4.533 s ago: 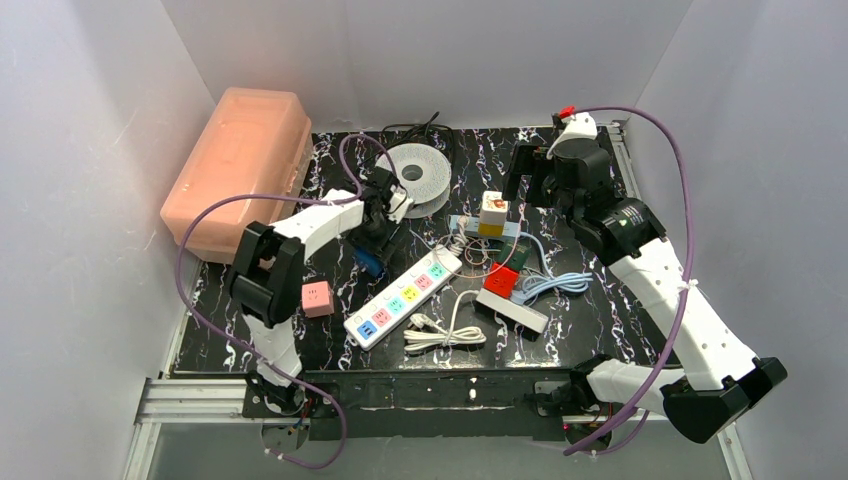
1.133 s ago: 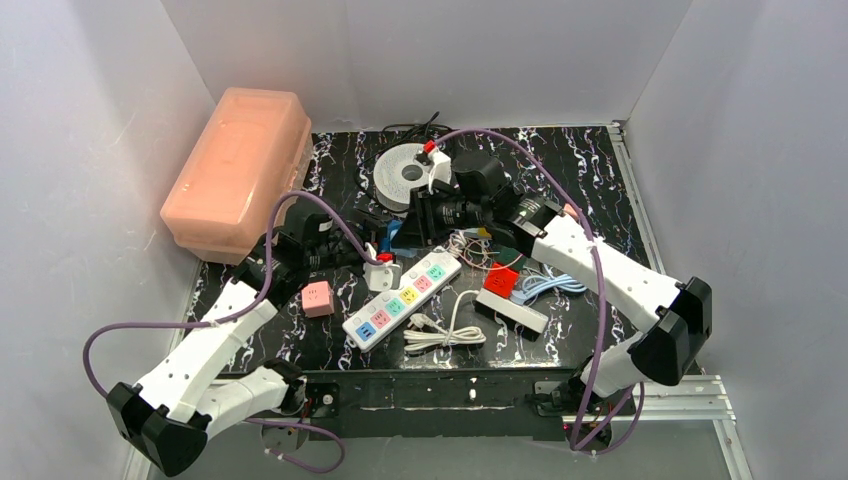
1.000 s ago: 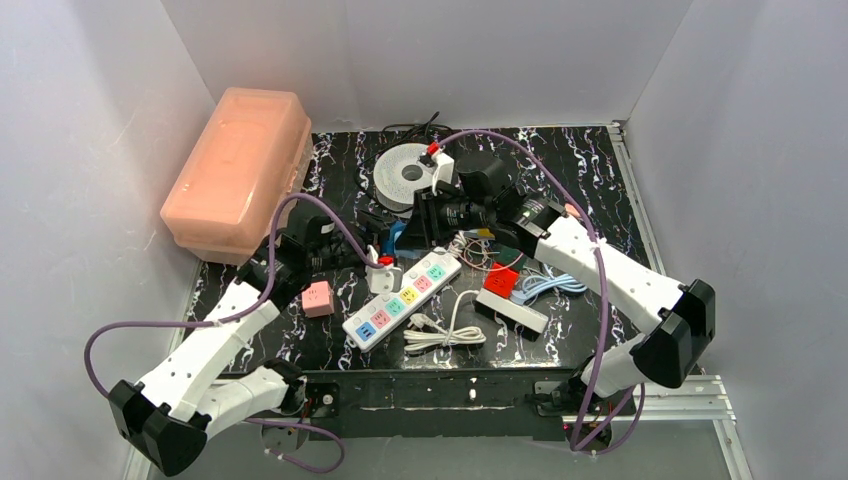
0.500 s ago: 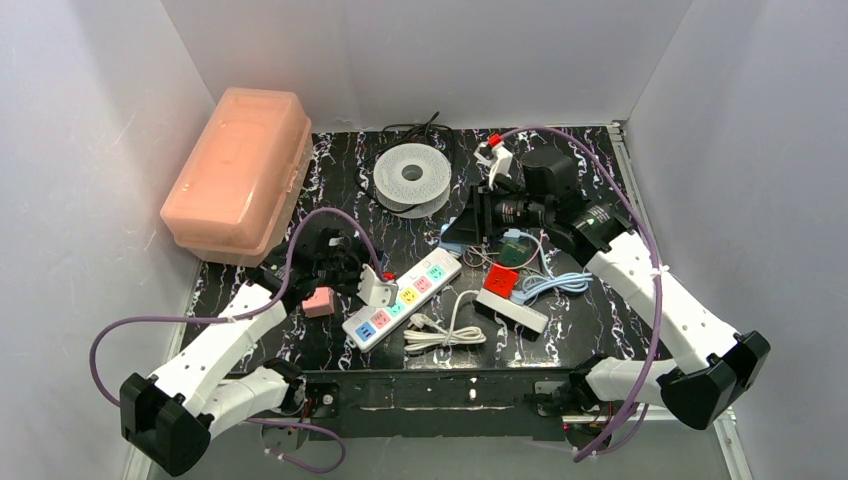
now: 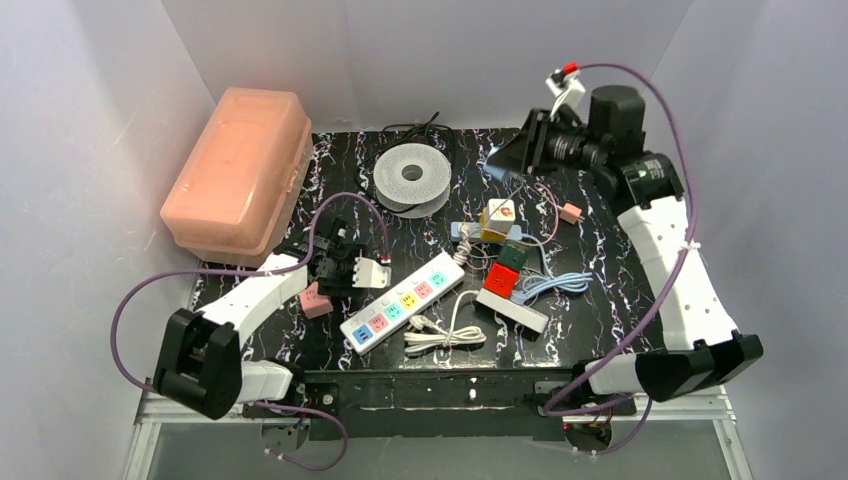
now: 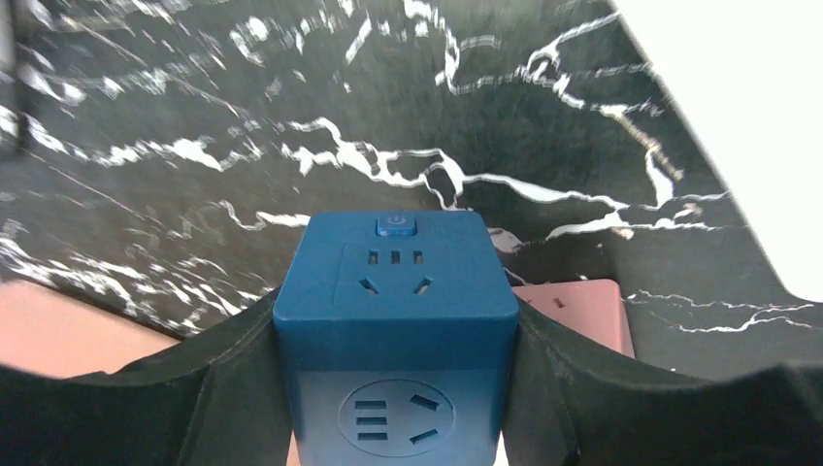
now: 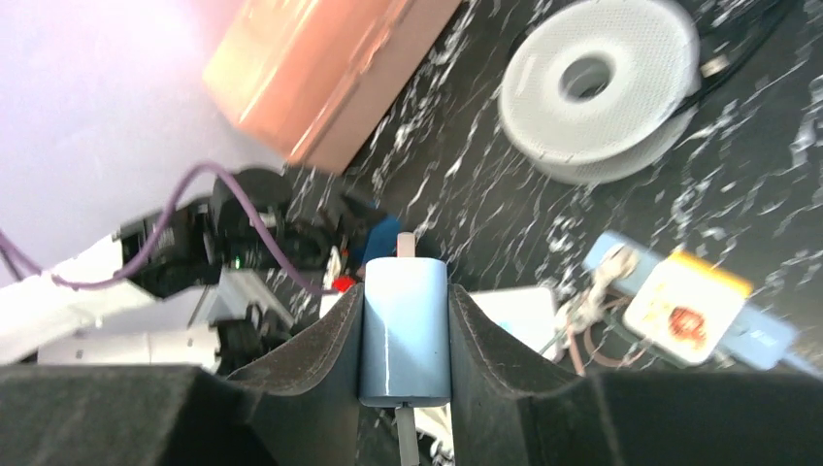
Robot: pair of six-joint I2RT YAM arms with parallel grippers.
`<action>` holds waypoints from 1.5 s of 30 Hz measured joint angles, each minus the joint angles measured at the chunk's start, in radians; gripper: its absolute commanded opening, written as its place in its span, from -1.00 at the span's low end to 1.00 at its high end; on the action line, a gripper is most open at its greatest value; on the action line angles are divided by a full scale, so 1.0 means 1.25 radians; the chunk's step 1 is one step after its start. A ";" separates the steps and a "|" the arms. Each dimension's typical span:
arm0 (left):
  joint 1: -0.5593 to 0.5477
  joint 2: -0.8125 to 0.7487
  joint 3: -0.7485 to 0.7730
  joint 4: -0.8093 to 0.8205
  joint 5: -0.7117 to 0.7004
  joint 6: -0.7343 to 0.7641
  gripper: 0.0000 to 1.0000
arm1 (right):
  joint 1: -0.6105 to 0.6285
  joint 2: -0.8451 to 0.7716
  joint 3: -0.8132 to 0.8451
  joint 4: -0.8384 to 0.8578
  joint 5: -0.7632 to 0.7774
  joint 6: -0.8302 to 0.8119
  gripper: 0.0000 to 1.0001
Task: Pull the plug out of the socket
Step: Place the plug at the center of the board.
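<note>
The socket [image 6: 395,320] is a dark blue cube with outlet holes on two faces. My left gripper [image 6: 395,316] is shut on it, one black finger [image 6: 238,379] on each side, low over the black marbled table. The plug [image 7: 405,330] is a pale blue block, and my right gripper [image 7: 405,316] is shut on it. In the top view the right gripper [image 5: 510,160] is raised at the back right, far from the left gripper [image 5: 338,262]. Plug and socket are apart.
A pink lidded box [image 5: 240,170] stands at the back left and a white spool [image 5: 412,175] at the back middle. A white power strip [image 5: 400,300], a pink cube [image 5: 315,300], a yellow-white cube [image 5: 497,218], a red cube [image 5: 502,278] and coiled cables [image 5: 445,335] lie in the middle.
The two grippers were together at the table's middle. The right one has swung up to the back right with the plug, and the left one has drawn back left with the socket.
</note>
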 measured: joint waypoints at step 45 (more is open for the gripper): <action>0.012 -0.025 0.115 -0.165 0.125 -0.102 0.97 | -0.229 0.784 0.463 -0.077 0.302 0.120 -0.97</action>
